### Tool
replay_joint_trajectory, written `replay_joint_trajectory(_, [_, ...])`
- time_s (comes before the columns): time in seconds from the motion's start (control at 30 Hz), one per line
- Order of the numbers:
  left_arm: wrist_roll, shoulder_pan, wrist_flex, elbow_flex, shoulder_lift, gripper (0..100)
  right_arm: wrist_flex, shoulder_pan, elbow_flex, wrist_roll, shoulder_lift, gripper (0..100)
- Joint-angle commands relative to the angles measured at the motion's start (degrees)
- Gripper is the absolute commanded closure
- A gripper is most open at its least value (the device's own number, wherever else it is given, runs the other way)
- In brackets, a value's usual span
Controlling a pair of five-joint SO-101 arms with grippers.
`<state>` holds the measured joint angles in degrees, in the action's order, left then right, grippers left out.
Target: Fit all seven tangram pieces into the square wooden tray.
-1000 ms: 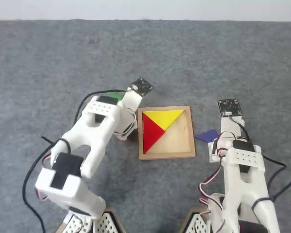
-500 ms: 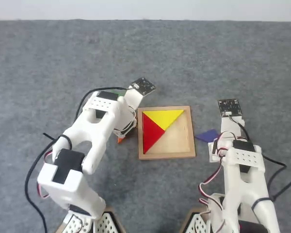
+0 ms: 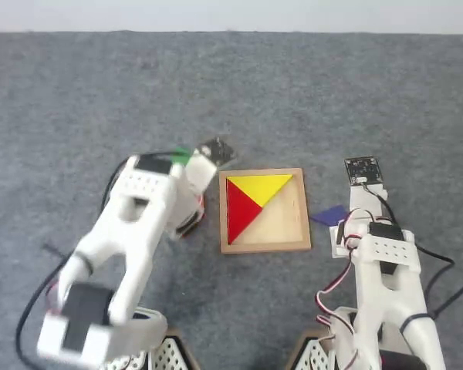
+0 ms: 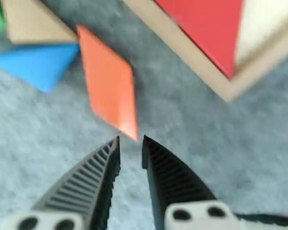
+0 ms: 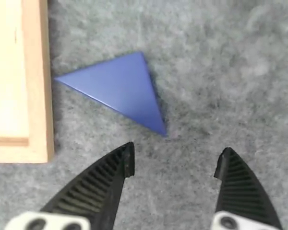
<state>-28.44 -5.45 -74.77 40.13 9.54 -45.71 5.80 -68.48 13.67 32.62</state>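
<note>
The square wooden tray (image 3: 264,245) lies mid-table with a yellow triangle (image 3: 259,186) and a red triangle (image 3: 240,210) inside. Just left of it, my left gripper (image 4: 130,141) hovers over the carpet, its fingers open only by a narrow gap with nothing between them. Its tips sit at a corner of the orange parallelogram (image 4: 110,91). Beyond lie a blue triangle (image 4: 38,64), a tan piece (image 4: 33,21) and a green piece (image 3: 181,156). My right gripper (image 5: 175,158) stands wide open just short of the dark blue triangle (image 5: 117,93), right of the tray rim (image 5: 38,96).
Grey carpet covers the table, with free room at the back and on the far left. The left arm's body (image 3: 139,216) covers most of the loose pieces in the high view. The right arm (image 3: 378,262) stands upright beside the tray.
The left arm has swung left and drawn back from the tray's edge. The right arm and the dark blue triangle have stayed put.
</note>
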Motion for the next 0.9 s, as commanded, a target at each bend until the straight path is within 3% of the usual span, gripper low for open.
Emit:
replay_joint_trajectory(0.0, [-1.58,0.88,0.26,7.6,14.24,88,0.92,-0.57,0.35,0.0,-0.13,72.3])
replay_joint_trajectory(0.17, [-0.09,0.26,7.12,9.19,17.58,75,0.92,-0.57,0.35,0.0,-0.13,72.3])
replay_joint_trajectory(0.57, [0.0,0.26,15.3,-1.45,-9.85,76,0.92,-0.57,0.35,0.0,-0.13,72.3])
replay_joint_trajectory(0.87, [-0.09,0.88,15.38,-3.91,-15.03,79,0.92,-0.57,0.35,0.0,-0.13,72.3])
